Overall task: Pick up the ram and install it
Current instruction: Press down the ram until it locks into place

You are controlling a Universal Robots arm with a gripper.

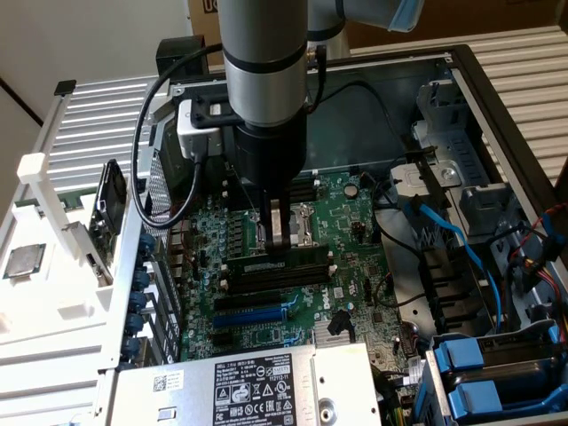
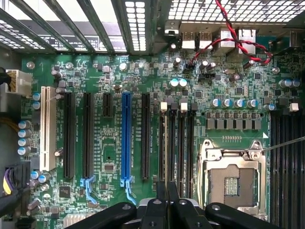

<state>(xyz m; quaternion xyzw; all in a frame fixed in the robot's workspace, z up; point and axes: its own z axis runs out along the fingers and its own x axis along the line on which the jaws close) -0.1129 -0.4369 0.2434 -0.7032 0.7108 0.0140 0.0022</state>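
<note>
The ram (image 1: pixel 302 252), a long green stick, stands on edge along the black memory slots (image 1: pixel 275 273) of the motherboard (image 1: pixel 355 231) inside an open computer case. My gripper (image 1: pixel 280 238) reaches straight down onto its middle, fingers drawn close together on its upper edge. In the wrist view the gripper (image 2: pixel 167 202) sits in line with the memory slots (image 2: pixel 177 143), beside the bare processor socket (image 2: pixel 233 183). I cannot tell which slot the ram is in, nor how deep it sits.
A labelled silver power supply (image 1: pixel 257 386) lies at the near edge of the case. Blue cables (image 1: pixel 461 244) and blue drive latches (image 1: pixel 479 373) crowd the exterior view's right. A white tray (image 1: pixel 62 293) outside the case holds a square silver processor (image 1: pixel 25 260).
</note>
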